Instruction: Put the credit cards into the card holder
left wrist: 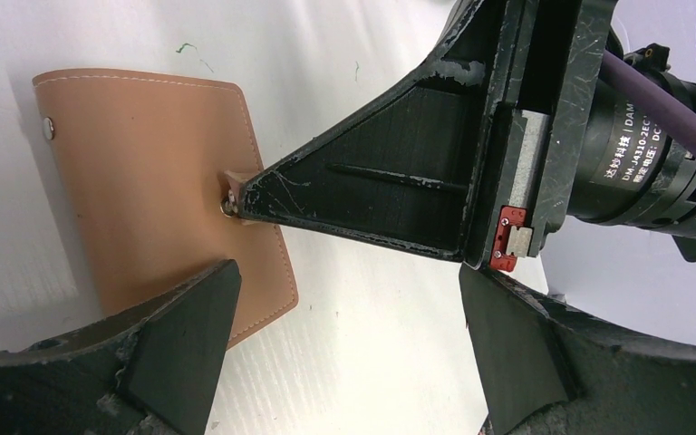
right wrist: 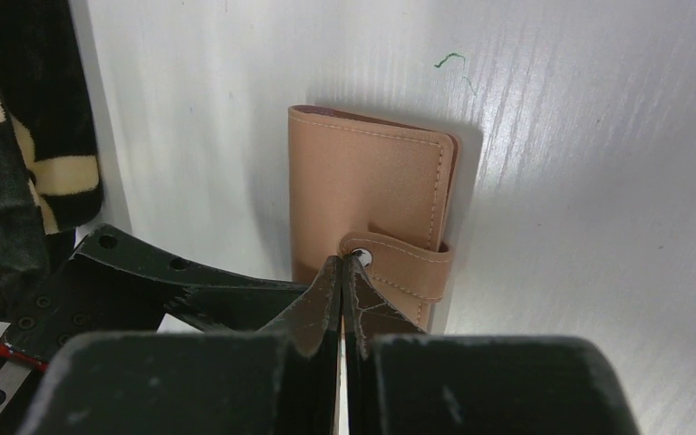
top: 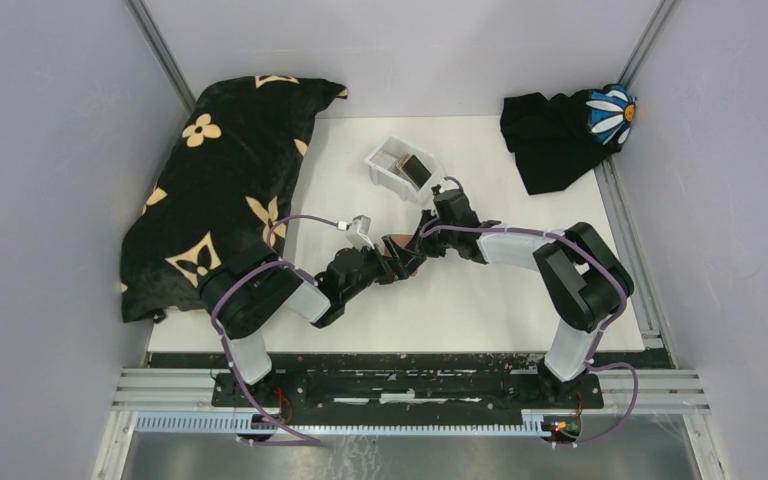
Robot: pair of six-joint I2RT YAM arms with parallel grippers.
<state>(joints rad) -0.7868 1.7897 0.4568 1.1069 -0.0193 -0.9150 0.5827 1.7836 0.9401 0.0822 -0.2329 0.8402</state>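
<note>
right wrist: our right gripper (right wrist: 343,272) pinches the holder's (right wrist: 362,172) snap tab (right wrist: 408,267), left gripper (left wrist: 344,281) spread wide. holder unopened, cards (top: 415,167) lie in the tray (top: 380,160).

We look steeply down from high behind the near edge over the whole white table (top: 480,300), while our two wrist cameras hover very close to it on opposite sides of one closed tan-brown leather snap wallet (right wrist: 362,181), the left also catching the right arm's black gripper (left wrist: 236,204).

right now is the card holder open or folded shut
Folded shut: the card holder lies flat, covers together, strap wrapped onto its front. Whether the snap is fastened, cannot tell.
</note>
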